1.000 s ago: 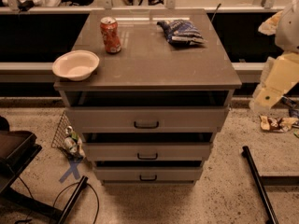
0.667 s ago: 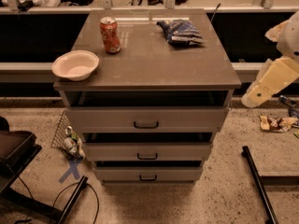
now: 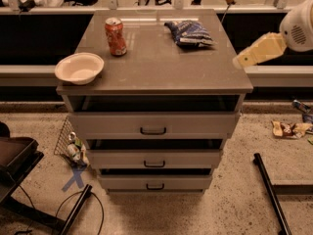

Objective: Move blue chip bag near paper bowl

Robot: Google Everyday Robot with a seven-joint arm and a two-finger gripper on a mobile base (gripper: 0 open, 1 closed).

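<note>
Hovering right of the grey cabinet (image 3: 161, 67): your cream gripper (image 3: 242, 60); it is empty, but you cannot tell whether it is open or closed.
Your dark-blue foil chip bag (image 3: 190, 33) lies back-right, the round white paper bowl (image 3: 79, 68) front-left, well apart.

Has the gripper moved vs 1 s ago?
Yes. The gripper has come left and up: earlier right of and below the cabinet top, now overlapping its right edge, short of the blue chip bag.
</note>
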